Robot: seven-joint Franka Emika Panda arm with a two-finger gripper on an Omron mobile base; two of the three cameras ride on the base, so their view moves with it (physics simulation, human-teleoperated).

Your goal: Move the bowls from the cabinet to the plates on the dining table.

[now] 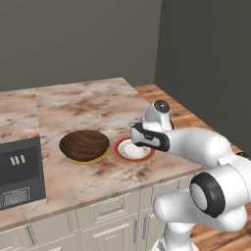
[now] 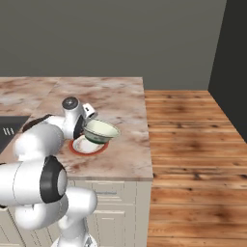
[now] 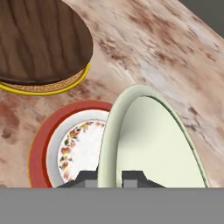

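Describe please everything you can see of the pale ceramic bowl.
The pale ceramic bowl is cream-green, glossy, with a flared rim and a darker band outside below the rim. It is empty. The fingers pinch its rim, one inside and one outside, and hold it slightly tilted above the red-rimmed plate, which lies on the marbled table.

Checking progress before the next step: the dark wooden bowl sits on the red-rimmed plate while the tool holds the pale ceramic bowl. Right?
Not quite. The hand view shows the wide dark-brown wooden bowl on the yellow-rimmed plate; the red-rimmed plate holds no bowl. The tool does hold the pale cream-green ceramic bowl.
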